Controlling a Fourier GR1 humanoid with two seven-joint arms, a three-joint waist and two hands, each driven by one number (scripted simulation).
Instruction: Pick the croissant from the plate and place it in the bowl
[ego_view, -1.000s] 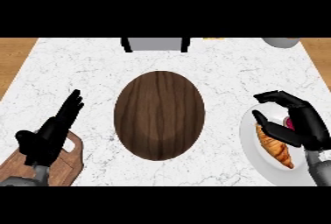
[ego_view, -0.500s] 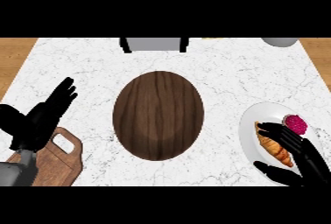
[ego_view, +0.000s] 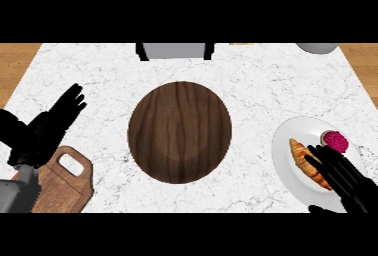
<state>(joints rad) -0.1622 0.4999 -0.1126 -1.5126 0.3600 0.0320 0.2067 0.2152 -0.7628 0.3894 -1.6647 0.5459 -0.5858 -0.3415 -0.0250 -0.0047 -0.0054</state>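
Right robot hand (ego_view: 345, 176), fingers spread, covers the croissant's (ego_view: 306, 162) lower end on the plate (ego_view: 291, 137); left robot hand (ego_view: 46, 129) rests open.

The croissant (ego_view: 308, 165) is golden-brown and elongated, lying flat on the left part of a white plate (ego_view: 289, 150) at the counter's right side, its pointed end toward the far left and its near end hidden under the right hand's (ego_view: 347, 177) straight fingers, which lie over it. Beside it on the plate, toward the far right, sits a small round pink-red item. The bowl (ego_view: 179, 131) is dark brown wood with visible grain, oval in this view, standing upright at the middle of the counter, left of the plate and apart from it.
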